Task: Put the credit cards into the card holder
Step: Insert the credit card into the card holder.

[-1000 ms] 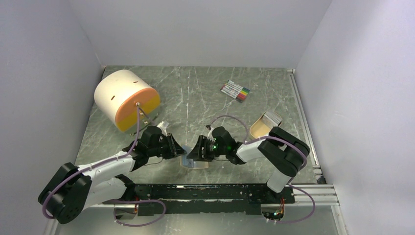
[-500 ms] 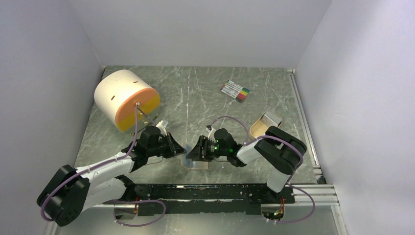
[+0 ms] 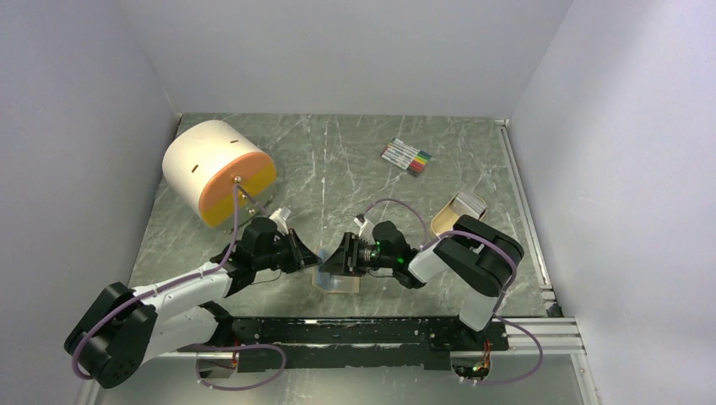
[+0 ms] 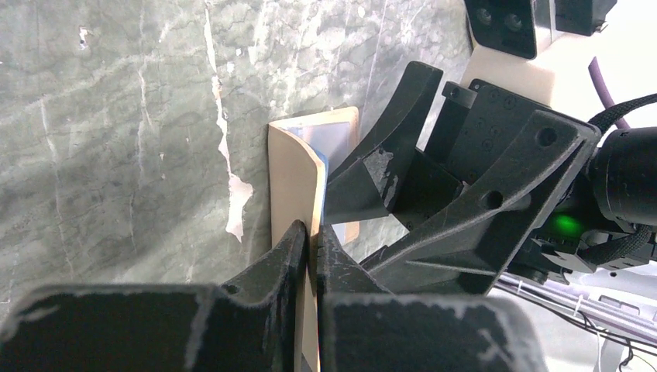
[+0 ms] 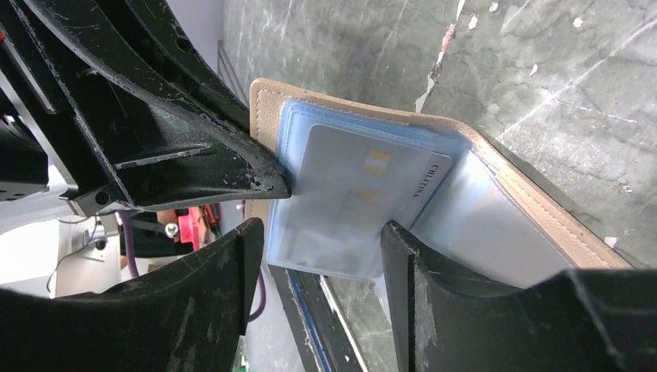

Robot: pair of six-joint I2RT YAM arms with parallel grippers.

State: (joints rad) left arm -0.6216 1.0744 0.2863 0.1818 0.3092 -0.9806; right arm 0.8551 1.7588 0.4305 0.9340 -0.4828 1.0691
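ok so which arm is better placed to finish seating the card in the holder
Right: the right pincer is open, a finger on each side of the card at the blue sleeve. The left pincer is shut on the card holder cover, holding it open, so likely busy.

You see white links between big black round joints on the left arm (image 3: 181,295) and on the right arm (image 3: 426,261), and a thin purple cable (image 3: 388,202) runs along each one. The left gripper (image 4: 310,232) has black fingers of rough, scratched plastic, and the right gripper (image 5: 318,232) has the same. Behind the right one a small green light (image 4: 568,225) glows near round screw holes.
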